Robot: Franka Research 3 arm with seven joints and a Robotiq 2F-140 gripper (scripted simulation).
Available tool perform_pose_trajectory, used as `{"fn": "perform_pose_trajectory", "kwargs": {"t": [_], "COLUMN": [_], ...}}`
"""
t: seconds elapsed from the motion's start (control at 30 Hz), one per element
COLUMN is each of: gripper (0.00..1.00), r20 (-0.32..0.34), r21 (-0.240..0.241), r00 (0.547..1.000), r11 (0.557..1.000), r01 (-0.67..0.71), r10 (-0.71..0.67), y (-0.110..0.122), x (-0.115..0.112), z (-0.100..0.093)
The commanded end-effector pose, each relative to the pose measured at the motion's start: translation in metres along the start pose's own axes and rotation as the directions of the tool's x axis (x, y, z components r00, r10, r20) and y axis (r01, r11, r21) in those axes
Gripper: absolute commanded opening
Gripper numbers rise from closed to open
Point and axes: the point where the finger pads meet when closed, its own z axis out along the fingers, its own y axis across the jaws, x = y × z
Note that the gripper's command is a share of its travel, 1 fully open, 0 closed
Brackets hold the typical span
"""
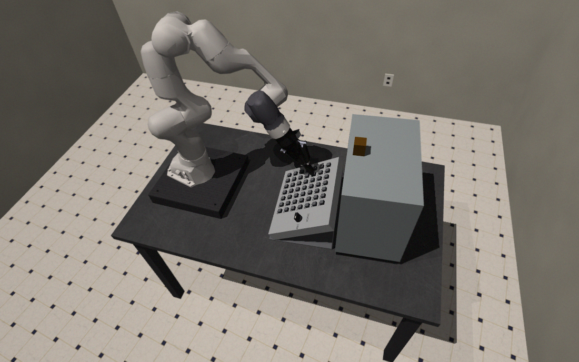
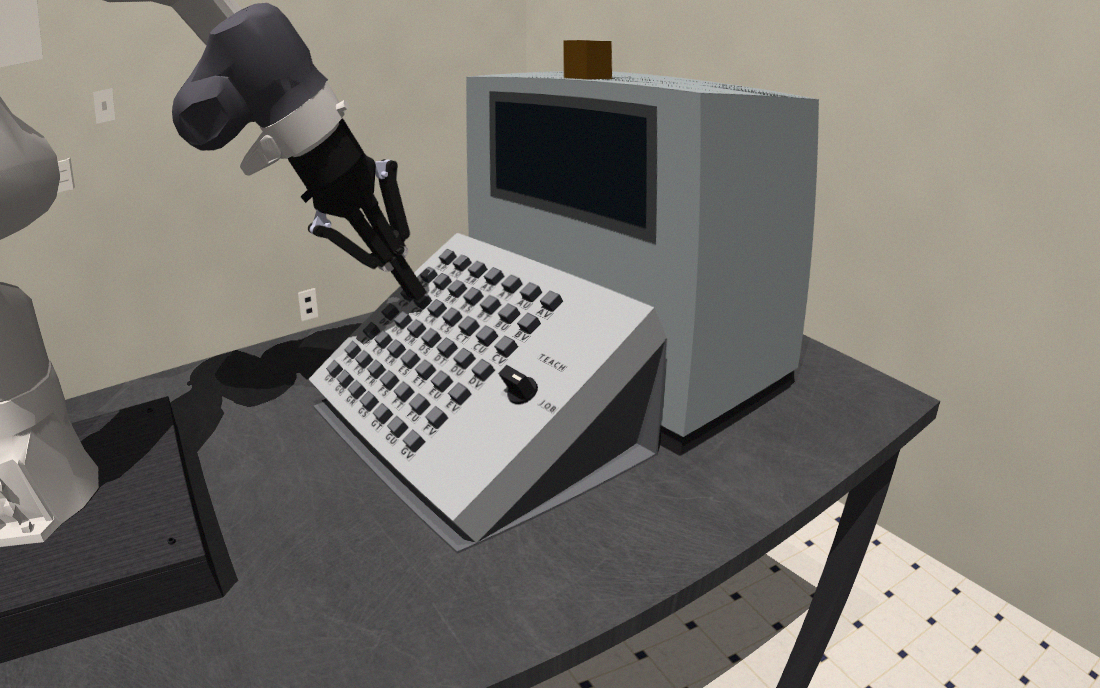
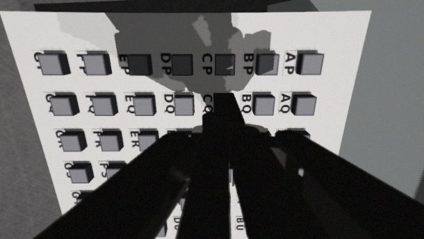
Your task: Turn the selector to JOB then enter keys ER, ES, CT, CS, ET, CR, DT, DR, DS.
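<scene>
The sloped grey keypad carries a grid of dark square keys, each with its name printed beside it. My gripper is shut and empty, and tilted down at the panel's far left part. In the wrist view my fingertips cover the key beside the CQ label, between the DQ key and the BQ key. I cannot tell whether the tips press it. No key looks lit. The black selector knob sits between the TEACH and JOB labels; its pointing is unclear.
The grey machine box with its dark screen stands right behind the keypad. A small brown cube sits on top of it. The arm's base stands on a dark plinth to the left on the table.
</scene>
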Motion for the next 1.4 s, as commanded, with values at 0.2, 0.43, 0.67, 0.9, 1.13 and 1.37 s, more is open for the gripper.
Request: {"fn": "perform_pose_trajectory", "kwargs": {"t": [0.2, 0.43, 0.67, 0.9, 1.13, 1.37], "gripper": [0.1, 0.1, 0.1, 0.1, 0.1, 0.1], "r20": [0.001, 0.001, 0.001, 0.001, 0.001, 0.001], "r21": [-0.002, -0.002, -0.002, -0.002, -0.002, -0.002], "r00": [1.0, 1.0, 1.0, 1.0, 1.0, 1.0], "r11": [1.0, 1.0, 1.0, 1.0, 1.0, 1.0], "r01": [-0.006, -0.006, -0.006, -0.006, -0.006, -0.006], "r10": [0.006, 0.006, 0.006, 0.006, 0.006, 0.006], "y": [0.0011, 0.0012, 0.0012, 0.0012, 0.0012, 0.0012], "x": [-0.0002, -0.0002, -0.0002, -0.0002, -0.0002, -0.0002], "z": [0.0004, 0.0021, 0.0049, 0.0069, 0.0092, 0.01]}}
